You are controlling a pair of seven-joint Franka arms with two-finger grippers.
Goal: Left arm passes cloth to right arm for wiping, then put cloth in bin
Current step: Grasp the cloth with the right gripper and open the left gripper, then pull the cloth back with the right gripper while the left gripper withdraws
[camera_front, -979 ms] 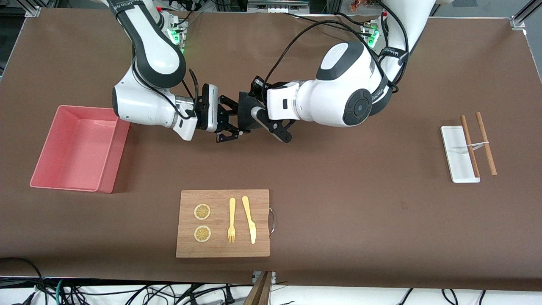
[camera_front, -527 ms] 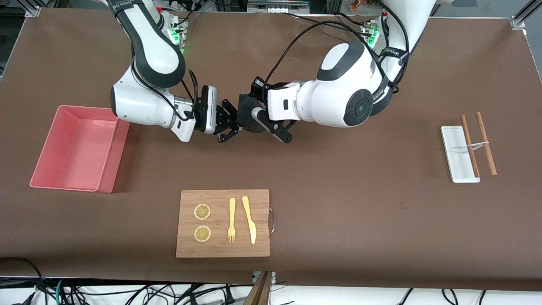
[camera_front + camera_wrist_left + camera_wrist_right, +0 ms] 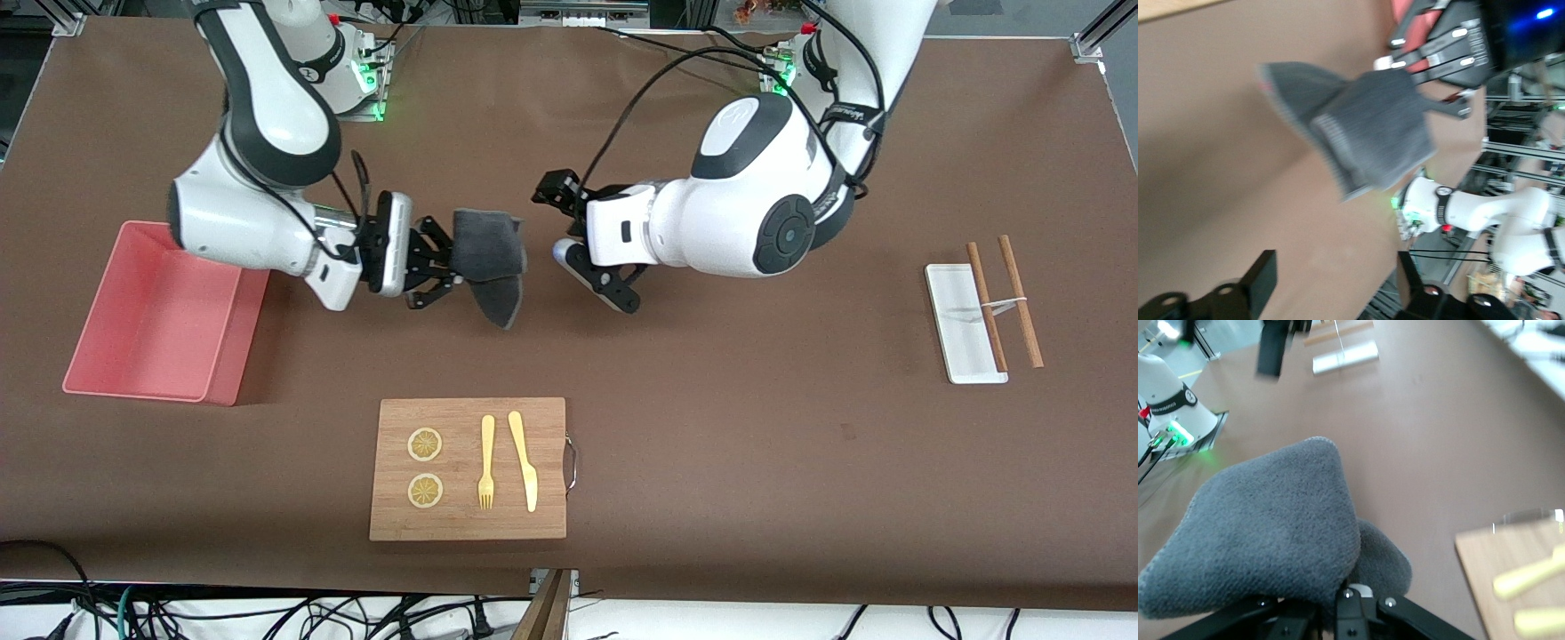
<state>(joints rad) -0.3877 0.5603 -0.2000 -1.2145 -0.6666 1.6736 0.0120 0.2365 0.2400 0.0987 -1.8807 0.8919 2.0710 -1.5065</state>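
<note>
The big brown table [image 3: 711, 462] holds everything, and both arms hang above its middle. The pink bin [image 3: 164, 311] sits at the right arm's end of the table, close to the right arm and well apart from the left arm. The wooden board [image 3: 468, 468] lies nearer to the front camera than both grippers, with a fork [image 3: 486, 462], a knife [image 3: 524, 460] and two lemon slices [image 3: 424, 467] on it. The right gripper [image 3: 442, 267] is up over the bare table between the bin and the middle, with its fingers pinched tight on the cloth [image 3: 487, 258]. The dark grey cloth sticks out sideways from that gripper toward the left arm, and one corner droops down. The left gripper [image 3: 582, 244] is over the middle of the table, just beside the cloth but not touching it; its fingers are spread apart and hold nothing. For wiping, the board lies from the cloth toward the front camera, so I think the right arm must bring the cloth down and toward that camera. The right arm is the nearer one to both board and bin. There is small print on a band of each arm, too tiny to read.
</note>
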